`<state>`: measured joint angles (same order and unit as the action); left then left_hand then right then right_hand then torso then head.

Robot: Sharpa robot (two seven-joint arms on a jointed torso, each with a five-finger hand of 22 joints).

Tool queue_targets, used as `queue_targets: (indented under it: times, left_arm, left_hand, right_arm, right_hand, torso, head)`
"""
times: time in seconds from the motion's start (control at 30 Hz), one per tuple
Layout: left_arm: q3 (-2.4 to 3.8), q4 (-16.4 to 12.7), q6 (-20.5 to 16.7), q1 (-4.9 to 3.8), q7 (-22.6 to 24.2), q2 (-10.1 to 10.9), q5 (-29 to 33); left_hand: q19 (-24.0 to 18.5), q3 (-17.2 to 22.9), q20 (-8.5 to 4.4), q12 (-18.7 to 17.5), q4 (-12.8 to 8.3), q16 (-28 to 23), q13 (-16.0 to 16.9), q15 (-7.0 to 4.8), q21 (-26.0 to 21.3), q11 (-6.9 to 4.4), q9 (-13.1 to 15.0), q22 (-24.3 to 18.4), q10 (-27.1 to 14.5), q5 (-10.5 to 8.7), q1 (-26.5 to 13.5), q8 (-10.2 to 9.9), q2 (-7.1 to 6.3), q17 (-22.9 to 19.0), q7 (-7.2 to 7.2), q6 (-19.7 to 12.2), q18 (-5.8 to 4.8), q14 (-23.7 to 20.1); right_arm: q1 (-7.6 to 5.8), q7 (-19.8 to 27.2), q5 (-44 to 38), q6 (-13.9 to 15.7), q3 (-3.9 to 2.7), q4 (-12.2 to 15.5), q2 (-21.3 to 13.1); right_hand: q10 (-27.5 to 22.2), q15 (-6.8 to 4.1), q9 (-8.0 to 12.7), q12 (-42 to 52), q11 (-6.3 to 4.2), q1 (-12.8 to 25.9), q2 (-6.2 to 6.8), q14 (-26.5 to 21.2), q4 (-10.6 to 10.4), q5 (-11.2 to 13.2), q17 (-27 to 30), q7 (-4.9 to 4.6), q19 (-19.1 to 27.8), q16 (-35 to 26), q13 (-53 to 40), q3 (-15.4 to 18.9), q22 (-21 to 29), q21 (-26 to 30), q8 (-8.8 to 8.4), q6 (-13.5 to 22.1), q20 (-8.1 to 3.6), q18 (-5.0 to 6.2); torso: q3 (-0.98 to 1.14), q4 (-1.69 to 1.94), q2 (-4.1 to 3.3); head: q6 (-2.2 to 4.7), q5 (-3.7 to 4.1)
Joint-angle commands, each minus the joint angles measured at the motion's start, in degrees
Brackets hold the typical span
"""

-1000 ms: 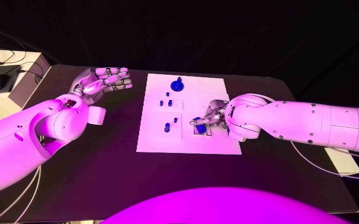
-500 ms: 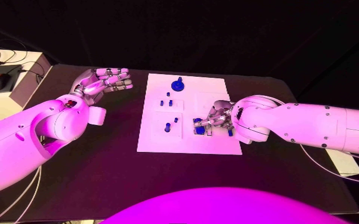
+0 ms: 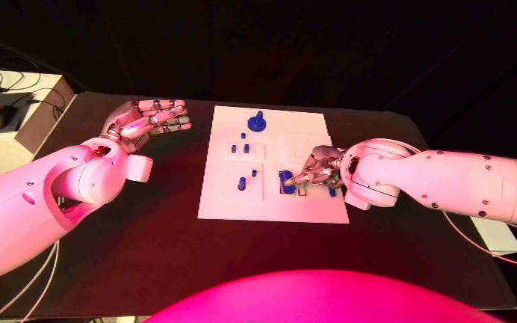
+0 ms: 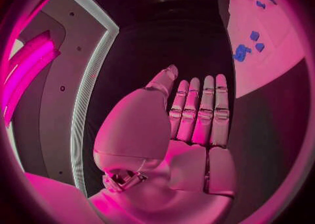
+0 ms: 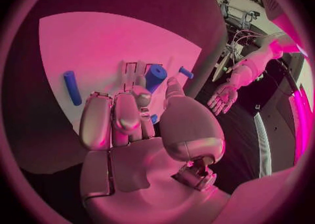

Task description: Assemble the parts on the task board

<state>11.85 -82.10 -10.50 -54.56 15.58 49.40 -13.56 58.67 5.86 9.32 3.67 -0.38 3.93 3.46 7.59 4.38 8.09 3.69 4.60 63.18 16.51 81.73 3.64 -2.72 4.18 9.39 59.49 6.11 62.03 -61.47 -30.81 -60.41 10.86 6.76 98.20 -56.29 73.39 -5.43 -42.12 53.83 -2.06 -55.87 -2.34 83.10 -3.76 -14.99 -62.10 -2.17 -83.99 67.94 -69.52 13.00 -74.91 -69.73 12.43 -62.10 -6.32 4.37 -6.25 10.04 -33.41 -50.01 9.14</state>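
Several blue parts sit on the task board mid-table: a round knobbed one near its far edge, small pegs toward its left edge, a loose cylinder lying flat. Right hand is over the board's right side near the front edge, fingers bent down around a blue part at a slot; can't tell if it grips it. Left hand hovers off the board's left edge, fingers straight and together, holding nothing.

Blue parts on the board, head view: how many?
8 visible: large one far edge; three mid-left; two lower-left; two at right hand. More possibly hidden beneath it.
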Motion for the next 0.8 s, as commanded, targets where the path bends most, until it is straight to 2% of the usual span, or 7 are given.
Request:
queue_targets:
  times: [0.03,0.2,0.23,0.27,0.47,0.63,0.8]
  left_arm:
    - [0.03,-0.2,0.9,0.11,0.2,0.0,0.3]
    - [0.03,-0.2,0.9,0.2,0.2,0.1,0.3]
    - [0.03,-0.2,0.9,0.21,0.2,0.1,0.3]
    - [0.03,-0.2,0.9,0.22,0.2,0.1,0.3]
    - [0.03,-0.3,0.9,0.25,0.2,0.1,0.3]
    - [0.03,-0.3,1.0,0.26,0.2,0.1,0.3]
    - [0.03,-0.2,0.9,0.28,0.2,0.0,0.3]
  left_hand:
    - [0.4,-0.1,0.0,-0.1,0.3,0.1,-0.1,0.06,0.1,0.1,-0.1,-0.1,-0.1,0.17,0.4,0.0,-0.06,0.0,0.12,0.0,-0.61,0.0]
    - [0.4,-0.1,0.0,-0.1,0.3,0.1,-0.1,0.06,0.1,0.1,-0.1,-0.1,-0.1,0.17,0.4,0.0,-0.06,0.0,0.12,0.0,-0.61,0.0]
    - [0.4,-0.1,0.0,-0.1,0.3,0.1,-0.1,0.06,0.1,0.1,-0.1,-0.1,-0.1,0.17,0.4,0.0,-0.06,0.0,0.12,0.0,-0.61,0.0]
    - [0.4,-0.1,0.0,-0.1,0.3,0.1,-0.1,0.06,0.1,0.1,-0.1,-0.1,-0.1,0.17,0.4,0.0,-0.06,0.0,0.12,0.0,-0.61,0.0]
    - [0.4,-0.2,0.0,-0.1,0.4,0.1,-0.1,0.04,0.1,0.09,-0.1,-0.1,-0.1,0.16,0.5,0.0,0.05,0.0,0.1,0.0,-0.61,0.0]
    - [0.4,-0.2,0.0,-0.1,0.5,0.1,-0.1,0.05,0.2,0.1,-0.1,-0.1,-0.1,0.16,0.4,0.0,0.08,0.0,0.09,0.0,-0.61,0.0]
    - [0.4,-0.2,0.01,-0.1,0.5,0.1,-0.1,0.05,0.1,0.1,-0.1,-0.1,-0.1,0.17,0.3,0.0,0.08,0.0,0.09,0.0,-0.61,0.0]
  right_arm:
    - [0.24,2.4,0.4,-1.9,-0.02,0.6,-0.4]
    - [0.46,2.5,0.3,-2.3,-0.02,0.7,-0.6]
    - [0.5,2.4,0.3,-2.3,-0.02,0.7,-0.6]
    - [0.53,2.3,0.3,-2.3,-0.02,0.6,-0.5]
    - [0.68,1.8,0.0,-1.5,-0.02,-0.1,-0.1]
    - [0.75,0.8,-0.8,-0.7,-0.02,-0.7,0.4]
    - [0.78,0.5,-1.2,-0.1,-0.02,-1.1,1.0]
  right_hand:
    - [0.4,0.02,-0.1,0.3,-0.04,-0.7,-0.02,0.2,0.7,-0.3,-0.1,0.13,-4.6,0.2,-0.1,-0.2,-10.1,-0.3,0.26,-0.4,0.15,-0.85]
    - [0.6,-0.11,-0.9,0.4,-0.21,-1.8,-0.38,0.2,2.6,-0.2,-0.2,0.39,-4.6,0.3,-0.2,-0.9,-10.2,-0.5,1.0,-0.7,0.03,-0.91]
    - [0.6,-0.14,-1.1,0.4,-0.24,-2.4,-0.59,0.2,3.0,1.1,-0.2,0.45,-4.6,0.2,-0.2,-1.6,-10.2,-0.6,1.19,-0.7,0.0,-0.93]
    - [0.6,-0.04,-1.8,0.5,-0.34,-2.2,0.19,0.3,3.5,1.5,-0.2,0.58,-4.6,0.3,-0.3,-4.0,-10.2,-0.6,1.76,-0.3,-0.13,-0.96]
    - [0.7,-0.28,-2.3,0.5,-0.42,-3.0,-0.7,0.3,4.8,-1.9,-0.3,0.66,-4.6,0.3,-0.4,-6.3,-10.2,-0.7,2.48,-0.4,-0.14,-1.0]
    - [0.9,-0.35,-2.4,0.5,-0.53,-2.1,-3.41,0.3,4.0,-2.4,-0.3,0.83,-4.6,0.3,-0.4,-7.3,-10.2,-0.7,2.74,-0.4,-0.21,-1.02]
    - [1.0,-0.37,-2.4,0.6,-0.57,-1.8,-3.63,0.3,3.7,-2.2,-0.3,0.89,-4.6,0.3,-0.5,-7.3,-10.2,-0.9,2.87,-0.5,-0.24,-1.06]
  torso:
    - [-0.03,0.02,0.01]
    - [-0.05,0.01,0.03]
    - [-0.05,0.01,0.03]
    - [-0.06,0.04,0.02]
    - [-0.09,0.07,-0.02]
    - [-0.07,0.06,0.0]
    - [-0.01,0.14,-0.01]
  head:
    - [0.01,-0.03]
    - [0.01,0.05]
    - [0.01,0.05]
    - [0.01,0.09]
    - [0.01,0.16]
    - [0.01,0.0]
    - [0.01,0.0]
